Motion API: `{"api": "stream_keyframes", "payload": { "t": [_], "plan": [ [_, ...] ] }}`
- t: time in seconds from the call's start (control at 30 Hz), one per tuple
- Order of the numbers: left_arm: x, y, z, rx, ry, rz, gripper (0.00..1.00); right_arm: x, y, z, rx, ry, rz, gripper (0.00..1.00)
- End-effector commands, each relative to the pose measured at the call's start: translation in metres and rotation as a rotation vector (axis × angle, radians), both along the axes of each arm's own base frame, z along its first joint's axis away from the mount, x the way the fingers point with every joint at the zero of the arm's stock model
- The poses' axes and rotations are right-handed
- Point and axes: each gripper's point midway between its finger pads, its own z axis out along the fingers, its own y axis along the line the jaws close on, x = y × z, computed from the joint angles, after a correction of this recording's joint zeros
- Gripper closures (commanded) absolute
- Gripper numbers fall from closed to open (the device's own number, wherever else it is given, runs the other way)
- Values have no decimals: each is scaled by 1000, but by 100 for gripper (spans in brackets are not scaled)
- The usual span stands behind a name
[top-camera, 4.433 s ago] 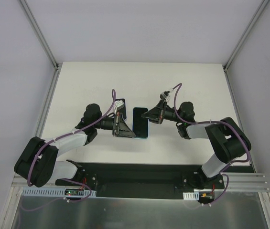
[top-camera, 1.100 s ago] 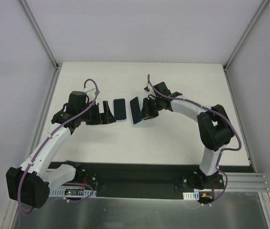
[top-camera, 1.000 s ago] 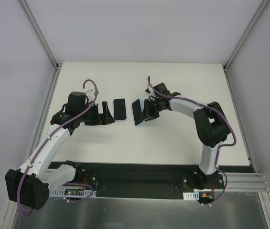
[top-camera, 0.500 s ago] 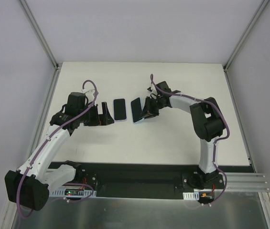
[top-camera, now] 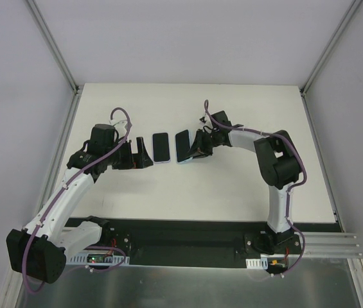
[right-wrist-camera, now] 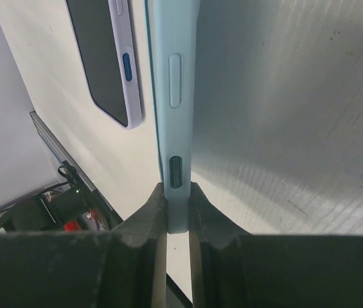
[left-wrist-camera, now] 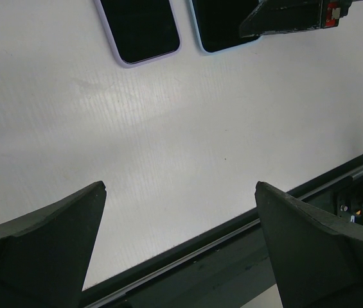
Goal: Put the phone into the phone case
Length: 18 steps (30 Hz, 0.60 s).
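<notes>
The phone (top-camera: 160, 147) lies flat on the white table, black screen up, with a pale lavender edge; it also shows in the left wrist view (left-wrist-camera: 139, 29) and the right wrist view (right-wrist-camera: 107, 58). Just to its right, almost parallel, is the light blue phone case (top-camera: 182, 147), dark inside up. My right gripper (top-camera: 197, 146) is shut on the case's right long edge, and its fingers (right-wrist-camera: 159, 205) pinch the blue rim (right-wrist-camera: 175, 77). My left gripper (top-camera: 136, 156) stands open left of the phone with nothing between its fingertips (left-wrist-camera: 180, 186).
The phone case (left-wrist-camera: 223, 25) and the right gripper (left-wrist-camera: 290, 16) sit at the top of the left wrist view. The table's near edge and a black rail (left-wrist-camera: 232, 237) run close below the left gripper. White walls (top-camera: 14, 96) enclose the table.
Over the last second my right gripper has carried the phone case a little left and farther back, straightening it beside the phone. The left arm and the phone have stayed put.
</notes>
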Motion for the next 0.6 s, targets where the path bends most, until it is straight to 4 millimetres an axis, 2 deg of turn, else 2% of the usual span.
{"api": "stream_keyframes", "payload": {
  "t": [0.0, 0.07, 0.17, 0.33, 0.43, 0.53, 0.57],
  "plan": [
    [5, 5, 11, 20, -51, 5, 1, 22, -24, -18, -95, -56, -93, 80],
    [5, 5, 11, 20, -52, 8, 1, 22, -28, -16, -104, -66, -94, 76],
    [5, 5, 12, 20, -54, 12, 1, 22, -34, -5, -109, -78, -93, 60],
    [5, 3, 18, 3, -67, 10, 1, 13, -51, 8, -167, -99, -85, 51],
    [5, -3, 27, -35, -88, -8, 1, 2, -61, 27, -191, -127, -67, 45],
    [4, -10, 39, -82, -122, -36, 1, -19, -70, 52, -191, -183, -44, 29],
    [3, -11, 43, -93, -132, -41, 1, -27, -74, 74, -184, -232, -45, 15]
  ]
}}
